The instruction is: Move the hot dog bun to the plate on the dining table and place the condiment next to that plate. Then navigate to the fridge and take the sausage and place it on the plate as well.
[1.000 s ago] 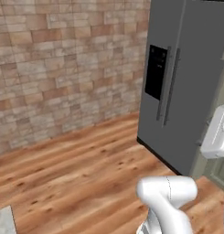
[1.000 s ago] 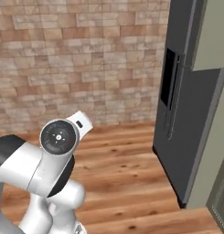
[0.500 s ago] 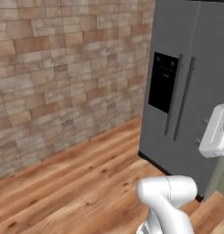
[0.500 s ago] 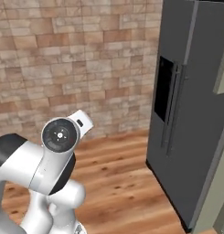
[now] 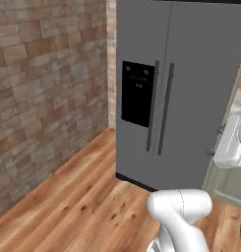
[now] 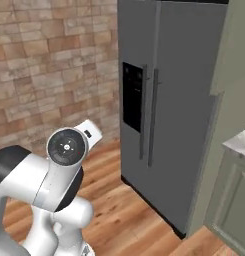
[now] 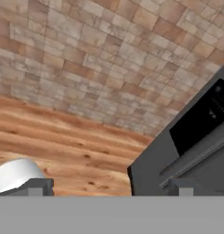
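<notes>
The tall grey fridge (image 5: 186,98) (image 6: 179,90) stands straight ahead with both doors shut. Its black dispenser panel (image 5: 136,93) (image 6: 131,97) is in the left door, beside two vertical handles. In the hand view the fridge (image 7: 186,160) fills the lower right at a tilt. My gripper (image 7: 111,186) is open, its fingertips (image 7: 39,186) far apart with nothing between them. It hangs well short of the fridge. The bun, plate, dining table and condiment are out of view. The sausage is hidden.
A brick wall (image 5: 48,98) runs along the left, over a wooden floor (image 5: 82,206). Right of the fridge stands a tall pale green panel (image 6: 231,75), and a green cabinet (image 6: 234,200) with a marble top (image 6: 239,142).
The whole picture has shifted: the base has moved closer to the fridge, which now looks larger and more central. The arm keeps the same pose.
</notes>
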You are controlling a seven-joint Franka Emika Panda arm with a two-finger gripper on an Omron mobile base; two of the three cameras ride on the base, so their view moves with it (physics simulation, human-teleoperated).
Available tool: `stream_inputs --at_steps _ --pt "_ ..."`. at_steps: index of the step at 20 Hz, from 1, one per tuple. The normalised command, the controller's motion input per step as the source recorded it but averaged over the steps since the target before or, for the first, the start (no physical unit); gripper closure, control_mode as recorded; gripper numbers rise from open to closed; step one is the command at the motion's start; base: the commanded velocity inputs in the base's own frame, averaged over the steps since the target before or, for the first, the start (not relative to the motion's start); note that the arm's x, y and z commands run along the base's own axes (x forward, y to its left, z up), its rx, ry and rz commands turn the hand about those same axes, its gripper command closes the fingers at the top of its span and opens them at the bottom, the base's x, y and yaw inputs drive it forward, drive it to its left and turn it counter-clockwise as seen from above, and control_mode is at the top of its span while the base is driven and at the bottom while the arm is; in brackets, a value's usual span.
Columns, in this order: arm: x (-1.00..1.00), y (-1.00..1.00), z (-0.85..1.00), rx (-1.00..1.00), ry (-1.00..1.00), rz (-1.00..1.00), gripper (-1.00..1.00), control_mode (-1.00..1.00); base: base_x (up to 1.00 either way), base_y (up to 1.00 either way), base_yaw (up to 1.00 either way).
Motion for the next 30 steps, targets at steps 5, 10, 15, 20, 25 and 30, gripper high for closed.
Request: stream_inputs --at_steps 5,10,15,20,25,30 --pt "0.0 0.0 0.0 0.0 0.0 0.0 -1.0 1.0 0.46 0.66 -0.61" --pt "0.0 0.0 0.0 0.0 0.0 0.0 -1.0 1.0 0.49 0.74 -0.6" --pt "0.0 0.0 0.0 0.0 0.0 0.0 -1.0 1.0 0.38 0.66 -0.58" --pt "0.0 0.0 0.0 0.0 0.0 0.0 -1.0 1.0 0.43 0.66 -0.56" --pt "0.0 0.0 0.0 0.0 0.0 0.0 -1.0 1.0 0.29 0.36 -0.3" --pt "0.0 0.0 0.0 0.0 0.0 0.0 -1.0 1.0 0.2 0.01 0.01"
